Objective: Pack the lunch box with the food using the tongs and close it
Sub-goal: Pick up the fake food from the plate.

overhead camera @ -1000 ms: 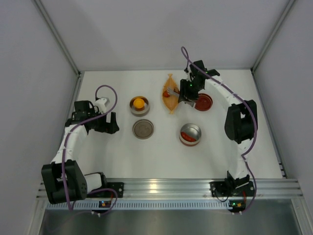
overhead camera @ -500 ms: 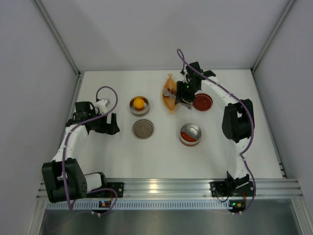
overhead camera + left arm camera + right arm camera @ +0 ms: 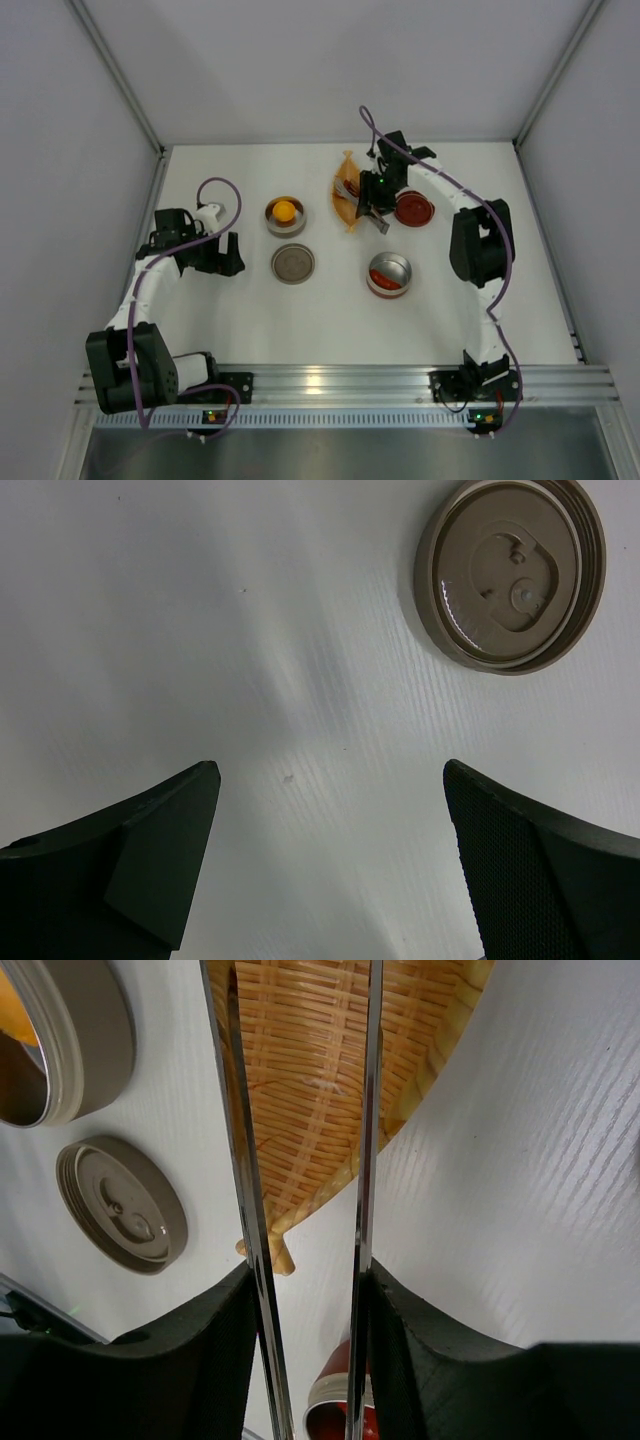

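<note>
My right gripper (image 3: 374, 200) hangs over the near end of the orange woven dish (image 3: 346, 205), shut on the tongs (image 3: 243, 1160). Their two slim silver arms run between my fingers (image 3: 215, 1330) and out over the dish (image 3: 310, 1080). The tong tips are out of the wrist frame. An orange-yellow piece of food (image 3: 286, 209) sits in one steel tin (image 3: 272, 222). Red food (image 3: 385, 277) lies in another tin (image 3: 400, 262). My left gripper (image 3: 330, 772) is open above bare table, near the left edge (image 3: 215, 252).
A brown lid (image 3: 293, 264) lies flat in front of the tin with the orange piece; the left wrist view shows this brown lid (image 3: 510, 575) at top right. A red lid (image 3: 414, 209) lies right of the dish. White walls enclose the table.
My right gripper has moved left and slightly nearer with the tongs. The left arm has not moved.
</note>
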